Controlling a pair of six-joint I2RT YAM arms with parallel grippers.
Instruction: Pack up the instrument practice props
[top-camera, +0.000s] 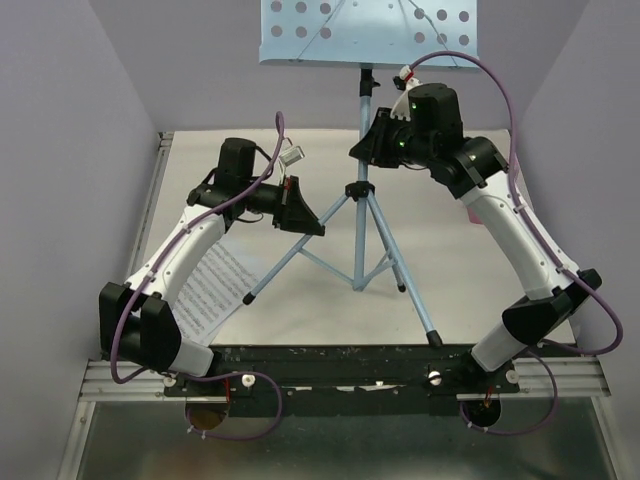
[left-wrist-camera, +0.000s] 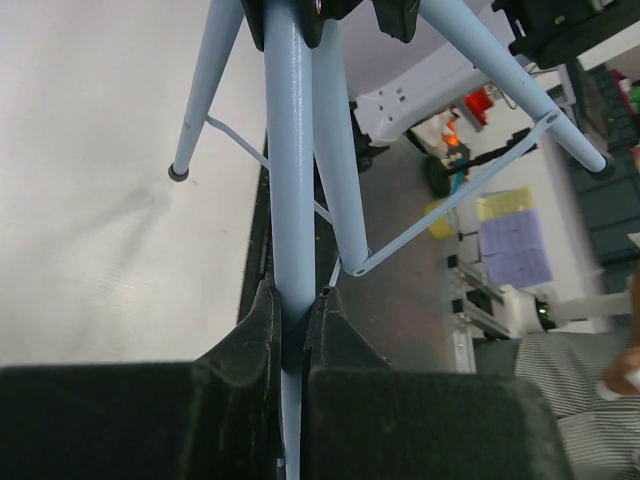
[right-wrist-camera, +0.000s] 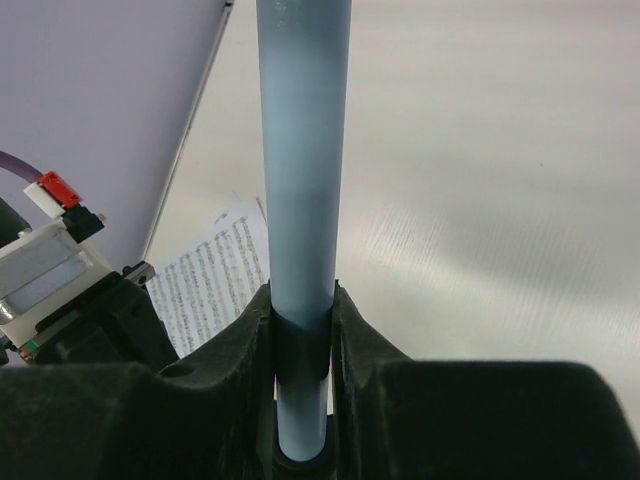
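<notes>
Your white tabletop (top-camera: 460, 250) sits between lavender walls (top-camera: 70, 120) — sheet music (top-camera: 215, 285) lower left; left gripper (left-wrist-camera: 296, 305) clamps the music stand (top-camera: 361, 230) leg, right gripper (right-wrist-camera: 301, 300) clamps its pole.

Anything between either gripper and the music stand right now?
Nothing visible. The left gripper is shut on a tripod leg of the music stand, and the right gripper is shut on its upright pole.
</notes>
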